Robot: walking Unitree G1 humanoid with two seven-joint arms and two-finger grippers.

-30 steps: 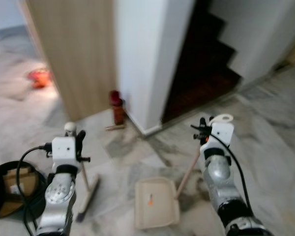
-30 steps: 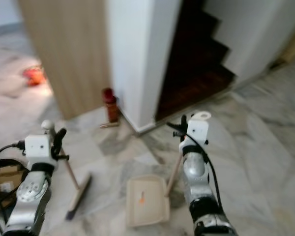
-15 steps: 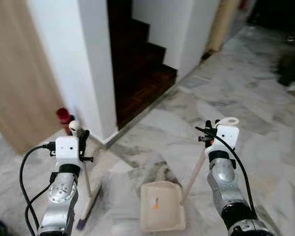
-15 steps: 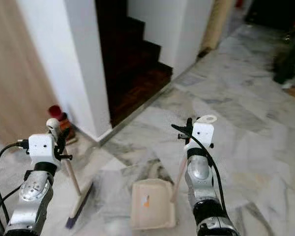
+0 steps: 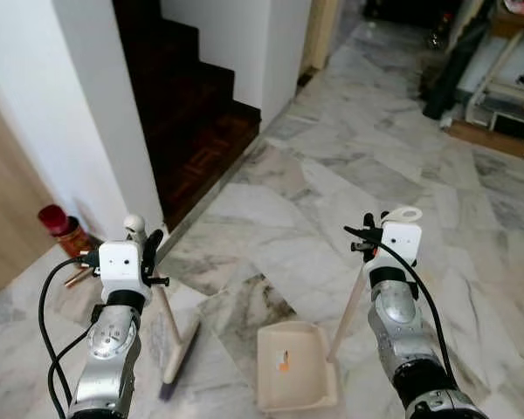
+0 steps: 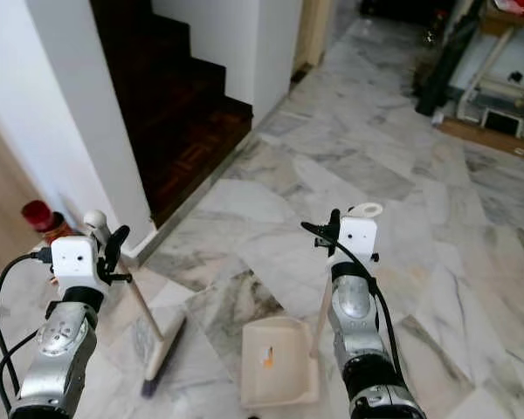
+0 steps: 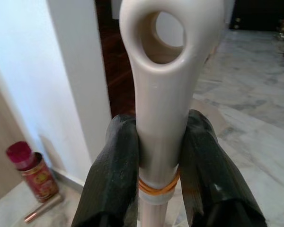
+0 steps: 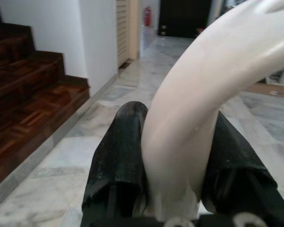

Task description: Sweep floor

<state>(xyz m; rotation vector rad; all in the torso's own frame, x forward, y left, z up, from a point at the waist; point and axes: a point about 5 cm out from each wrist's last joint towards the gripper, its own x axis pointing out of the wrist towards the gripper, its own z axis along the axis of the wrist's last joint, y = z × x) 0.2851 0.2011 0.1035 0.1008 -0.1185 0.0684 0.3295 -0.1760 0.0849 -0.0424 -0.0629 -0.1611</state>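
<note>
Grey and white marble floor (image 5: 349, 175) all across the frame. Lower left: left claw (image 5: 147, 247) pinched tight on the cream broom (image 5: 162, 323) near its top, with black fingers (image 7: 116, 175) pressed on both sides of the handle just under the round hole at its end. Broom leaning, bristle head down on the floor at the bottom left. Lower right: right claw (image 5: 367, 237) squeezed shut around the curved top of the dustpan handle (image 5: 349, 305), black fingers (image 8: 118, 161) on each side of it. Handle slanting down to the cream dustpan (image 5: 295, 380), flat on the floor at the bottom middle, between the two arms. Small orange bit (image 5: 284, 367) inside the pan. Upper left: dark wooden stairs (image 5: 192, 113) beside a white wall (image 5: 61, 122). Left edge: red bottle (image 5: 63, 230) standing at the foot of the wall, near a wooden panel (image 5: 4, 218). Upper right: dark things and a white box-like thing, too blurry to tell.
</note>
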